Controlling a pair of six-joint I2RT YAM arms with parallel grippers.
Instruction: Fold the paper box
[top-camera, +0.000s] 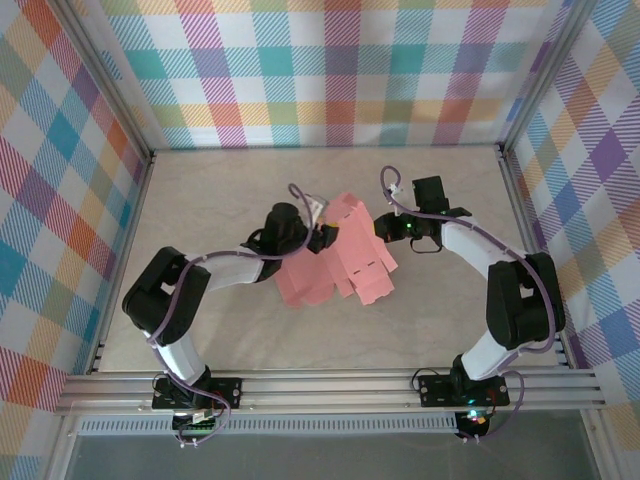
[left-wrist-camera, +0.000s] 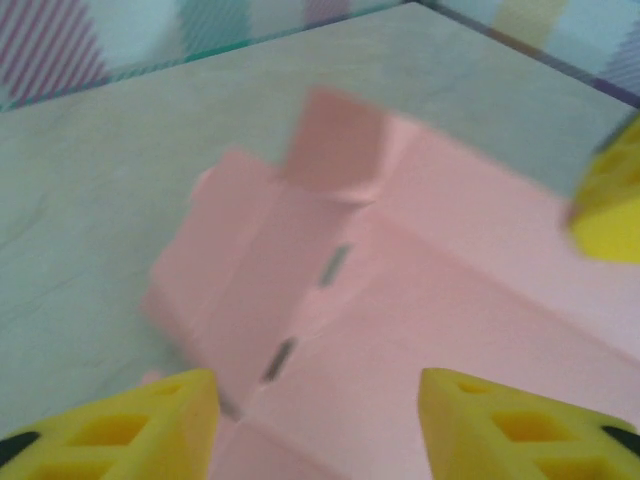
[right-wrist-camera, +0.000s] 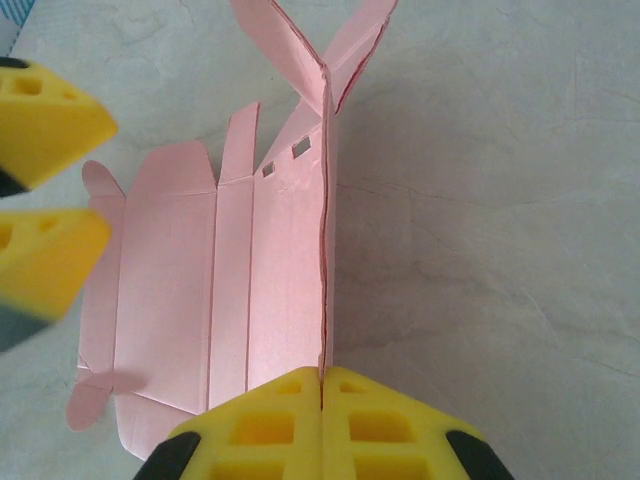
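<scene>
At frame centre, on the pale marbled tabletop (top-camera: 200, 200), lies the salmon-pink die-cut card paper box (top-camera: 335, 265), 1 panel raised; the right gripper (right-wrist-camera: 322, 385) pinches that raised edge, while the left gripper (left-wrist-camera: 315, 410) hovers above, jaws apart, empty.
</scene>
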